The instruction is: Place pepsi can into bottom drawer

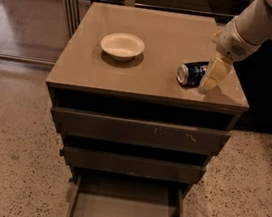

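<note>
I have the gripper [214,75] down at the right side of the counter [158,25], set just beside the pepsi can [190,73]. The can lies on its side near the front right corner, its silver end facing away from the gripper, well apart from the cream bowl [122,45]. The gripper is open, not closed on the can (its near side hides the can's far end). I judge this the pickup step: the can rests on the counter, not lifted. The bottom drawer [123,215] stands pulled out below. Next I need a firm hold, a lift clear of the counter's edge, then a carry forward and down past the two upper drawers [138,131].
</note>
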`<state>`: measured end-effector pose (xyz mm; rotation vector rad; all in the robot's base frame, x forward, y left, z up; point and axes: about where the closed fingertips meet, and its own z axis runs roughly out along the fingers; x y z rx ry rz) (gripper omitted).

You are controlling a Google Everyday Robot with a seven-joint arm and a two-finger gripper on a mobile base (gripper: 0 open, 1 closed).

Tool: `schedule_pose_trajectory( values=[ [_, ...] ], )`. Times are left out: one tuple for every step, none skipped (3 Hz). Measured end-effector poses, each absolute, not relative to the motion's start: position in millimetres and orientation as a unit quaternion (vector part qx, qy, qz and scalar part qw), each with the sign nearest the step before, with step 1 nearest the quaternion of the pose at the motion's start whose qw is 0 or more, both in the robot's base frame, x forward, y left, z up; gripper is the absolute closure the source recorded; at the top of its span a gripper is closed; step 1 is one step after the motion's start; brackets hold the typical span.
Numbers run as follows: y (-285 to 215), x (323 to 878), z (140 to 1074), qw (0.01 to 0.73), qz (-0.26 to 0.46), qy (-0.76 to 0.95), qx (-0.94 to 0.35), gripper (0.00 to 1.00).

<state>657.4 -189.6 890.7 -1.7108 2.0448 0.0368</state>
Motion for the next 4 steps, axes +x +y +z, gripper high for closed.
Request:
schedule_pose_trajectory(
  values=[
    [-199,671,879,0.220,0.011,0.748,-0.626,0.00],
    [-215,679,865,0.202,0.022,0.764,-0.613,0.00],
    [-226,685,850,0.190,0.036,0.777,-0.600,0.00],
    [-224,692,838,0.193,0.055,0.781,-0.592,0.00]
  ],
)
